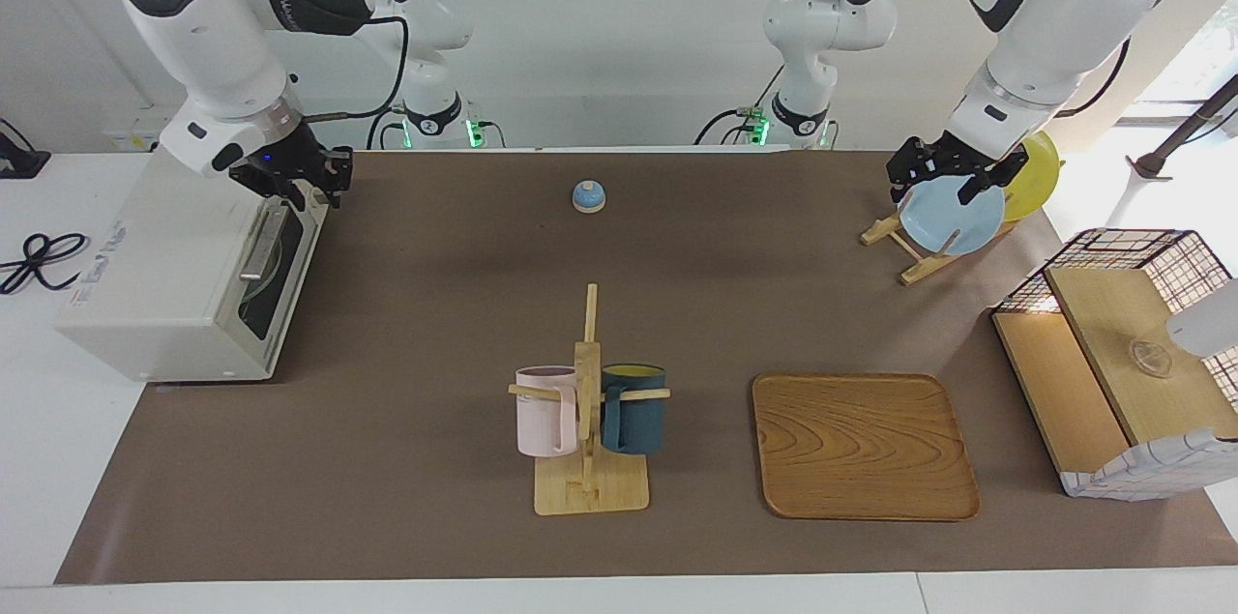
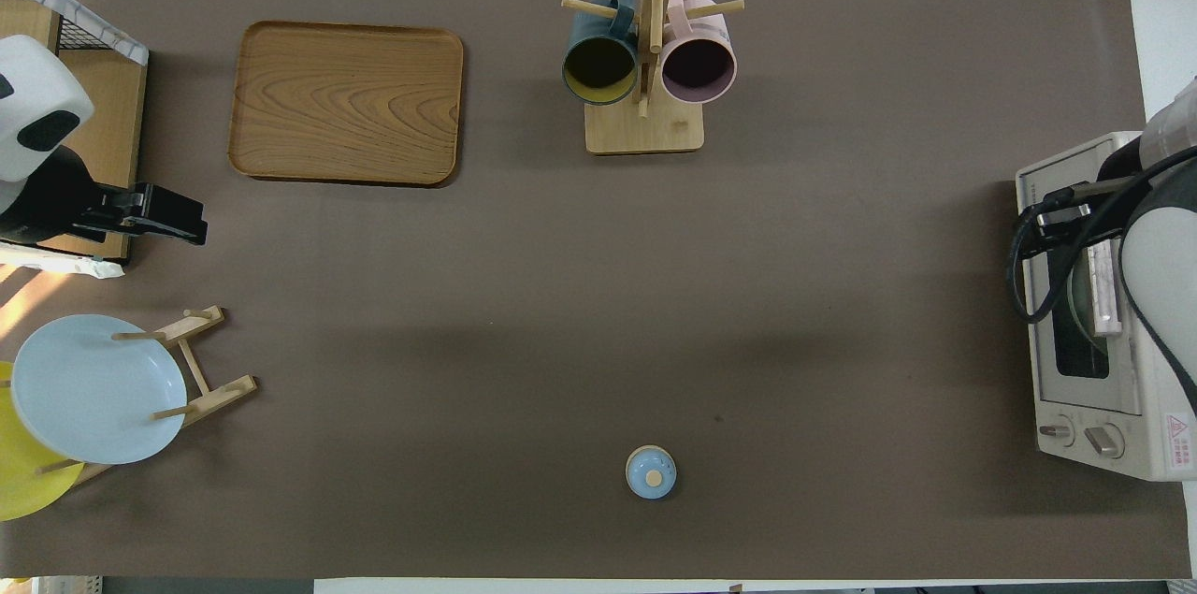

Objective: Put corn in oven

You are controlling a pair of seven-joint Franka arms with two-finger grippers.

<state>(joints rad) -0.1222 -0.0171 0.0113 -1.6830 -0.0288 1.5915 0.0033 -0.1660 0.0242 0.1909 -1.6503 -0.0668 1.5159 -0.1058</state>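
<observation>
While door shut, boxy off-white oven (image 1: 179, 290), dark glass, silver bar handle (image 1: 263, 245).

The oven (image 1: 184, 285) door looks shut; only a small bell (image 1: 588, 196) interrupts the open mat (image 1: 435, 305).

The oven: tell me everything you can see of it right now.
The oven is an off-white boxy toaster oven at the right arm's end of the table, half on the brown mat. Its dark glass door looks shut, with a silver bar handle along the top edge and two knobs at the end nearer the robots. The right gripper is at the handle; actual contact is unclear. No corn is visible.
</observation>
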